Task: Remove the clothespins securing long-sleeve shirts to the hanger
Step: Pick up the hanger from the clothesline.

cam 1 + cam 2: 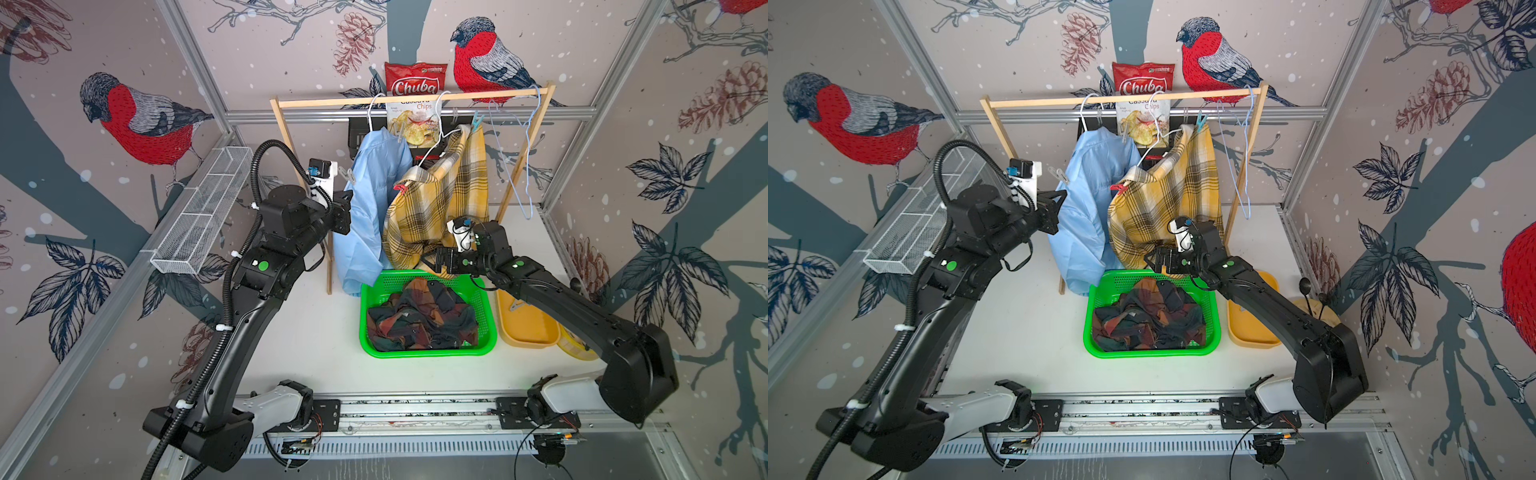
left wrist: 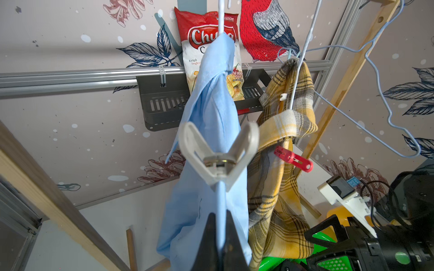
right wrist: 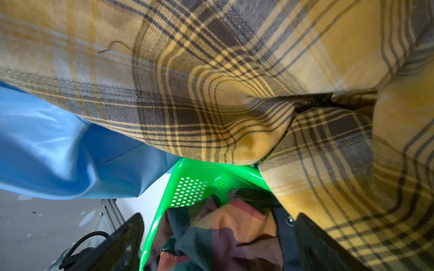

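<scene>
While the left gripper (image 2: 220, 218) is pressed together on a fold of the thin blue shirt (image 2: 211, 101), just under the grey pin (image 2: 218, 156) that clamps it to the hanger (image 2: 220, 18), the right gripper (image 3: 220, 218) hangs spread beside the soft yellow plaid shirt (image 3: 234, 82). I think this pin is the step in hand; next, its two flat plastic wings need squeezing. A red pin (image 2: 293, 160) bites the plaid.
</scene>
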### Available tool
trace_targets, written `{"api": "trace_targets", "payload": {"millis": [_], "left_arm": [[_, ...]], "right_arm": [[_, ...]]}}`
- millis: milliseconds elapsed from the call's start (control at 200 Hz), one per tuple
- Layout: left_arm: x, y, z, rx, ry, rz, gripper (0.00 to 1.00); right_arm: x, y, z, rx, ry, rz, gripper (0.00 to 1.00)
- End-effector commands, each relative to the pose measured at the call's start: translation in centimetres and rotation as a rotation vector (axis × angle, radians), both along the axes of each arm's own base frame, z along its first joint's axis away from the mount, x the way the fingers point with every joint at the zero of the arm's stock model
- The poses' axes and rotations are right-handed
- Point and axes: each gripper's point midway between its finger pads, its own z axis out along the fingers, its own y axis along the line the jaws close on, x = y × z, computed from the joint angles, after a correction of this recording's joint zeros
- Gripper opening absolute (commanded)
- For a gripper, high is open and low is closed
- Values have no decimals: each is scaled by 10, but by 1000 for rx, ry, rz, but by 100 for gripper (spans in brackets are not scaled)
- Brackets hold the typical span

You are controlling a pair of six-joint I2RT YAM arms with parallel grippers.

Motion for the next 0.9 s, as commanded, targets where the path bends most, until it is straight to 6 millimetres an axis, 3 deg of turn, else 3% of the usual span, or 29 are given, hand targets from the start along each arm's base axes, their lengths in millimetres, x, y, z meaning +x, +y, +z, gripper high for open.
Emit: {"api": "trace_targets", "payload": {"millis": [0,240,475,550,896], "left_arm": [[-6,10,37,-68,-114,44,0],[-18,21,66,-126,-199,71,0],[-43,26,91,-152,-235,52,0],[-50,27,95,-150,-234,41,0],[-75,29,112,-165,-236,0,0]], "right_arm": [[3,9,11,3,-48,21,100],[1,26,18,7,-56,50,100],[-19,52,30,-14,-106,117,100],[-35,64,41,1,-143,176,100],[-168,147,91,131,-341,555,100]]}}
